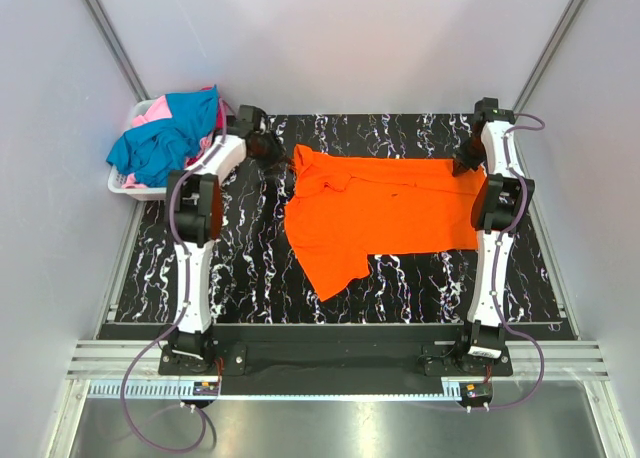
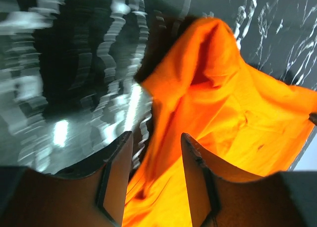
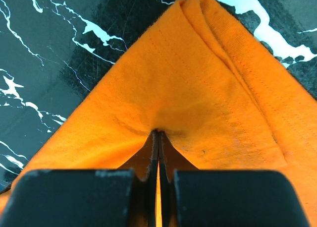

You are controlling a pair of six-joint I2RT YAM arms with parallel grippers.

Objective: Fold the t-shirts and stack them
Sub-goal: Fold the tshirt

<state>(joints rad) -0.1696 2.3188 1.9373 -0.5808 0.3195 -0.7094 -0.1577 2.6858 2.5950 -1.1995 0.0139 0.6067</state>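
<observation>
The right end effector [image 3: 158,138] is clamping its two black fingers shut on a fold of the vivid orange short-sleeved cloth t-shirt [image 1: 380,213], at the shirt's far right corner. The left end effector [image 2: 153,155] is standing with its fingers apart and gripping nothing. It is sitting just beside the shirt's far left corner, where the cloth is bunching up into a peak, and orange fabric is showing through the gap between the fingers.

The orange shirt is lying mostly spread across the middle of the black, white-veined marble-patterned bench [image 1: 420,278], with one part trailing toward the near edge. At the bench's far left corner, a white slatted plastic basket [image 1: 125,185] is holding a crumpled teal-blue t-shirt [image 1: 160,143] and a pink t-shirt [image 1: 152,110].
</observation>
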